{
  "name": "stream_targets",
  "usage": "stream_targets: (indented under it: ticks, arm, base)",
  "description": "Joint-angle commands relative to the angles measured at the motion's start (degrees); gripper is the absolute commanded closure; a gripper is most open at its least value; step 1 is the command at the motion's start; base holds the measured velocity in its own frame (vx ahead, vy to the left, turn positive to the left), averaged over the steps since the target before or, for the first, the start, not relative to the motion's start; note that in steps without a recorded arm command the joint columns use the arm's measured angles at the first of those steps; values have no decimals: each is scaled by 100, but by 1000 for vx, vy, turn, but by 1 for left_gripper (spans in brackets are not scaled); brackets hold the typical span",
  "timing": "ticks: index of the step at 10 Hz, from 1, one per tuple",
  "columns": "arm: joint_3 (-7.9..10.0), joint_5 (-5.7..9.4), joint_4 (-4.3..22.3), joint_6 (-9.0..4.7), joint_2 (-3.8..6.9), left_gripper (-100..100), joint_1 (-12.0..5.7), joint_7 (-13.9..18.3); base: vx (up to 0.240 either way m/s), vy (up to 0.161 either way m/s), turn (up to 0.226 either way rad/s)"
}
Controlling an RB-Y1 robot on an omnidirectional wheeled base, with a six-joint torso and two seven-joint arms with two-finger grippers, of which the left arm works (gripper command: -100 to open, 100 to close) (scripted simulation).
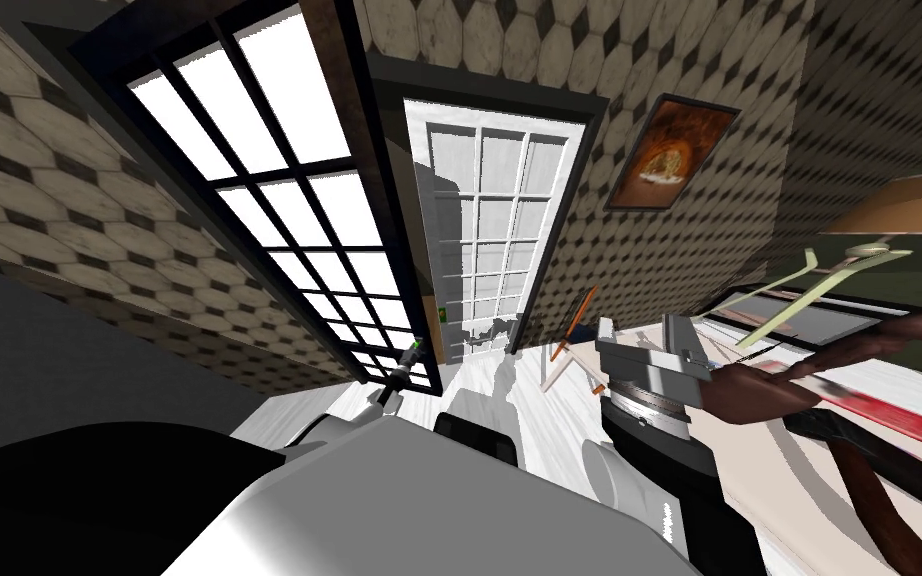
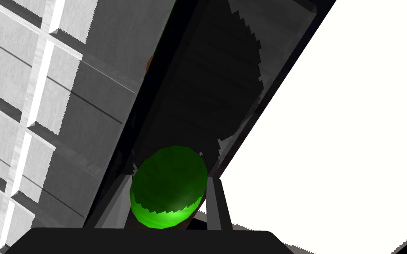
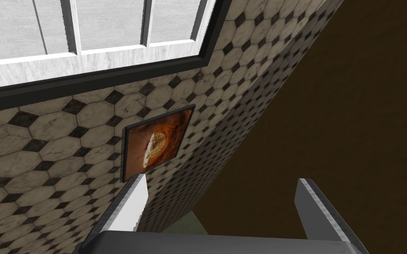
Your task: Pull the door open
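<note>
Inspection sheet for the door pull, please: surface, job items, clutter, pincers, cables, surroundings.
Surface: pale floor ahead of me.
Job's things: dark-framed door with bright panes, apparently swung out of its frame; green knob on its edge strip.
Clutter: orange stick; brown curved shapes to my right, unidentified.
Grippers: left pincer shut on the green knob; right pincer open, holding nothing.
Cables: nothing seen.
Surroundings: tiled walls; framed picture; white panelled surface inside the doorway.
</note>
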Motion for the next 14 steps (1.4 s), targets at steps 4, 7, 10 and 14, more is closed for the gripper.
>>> stream_targets:
  ticks: [4, 7, 10, 14]
  arm:
    - [-38, 164, -61, 37, -23, 100, 38, 668]
    - [-55, 264, -94, 56, -26, 100, 55, 1060]
    - [-72, 364, -127, 75, -29, 100, 72, 1452]
    - [-99, 528, -181, 107, -33, 100, 99, 2098]
  base:
    - [-42, 22, -71]
    - [-31, 18, -56]
    - [-34, 19, -59]
    - [-34, 19, -56]
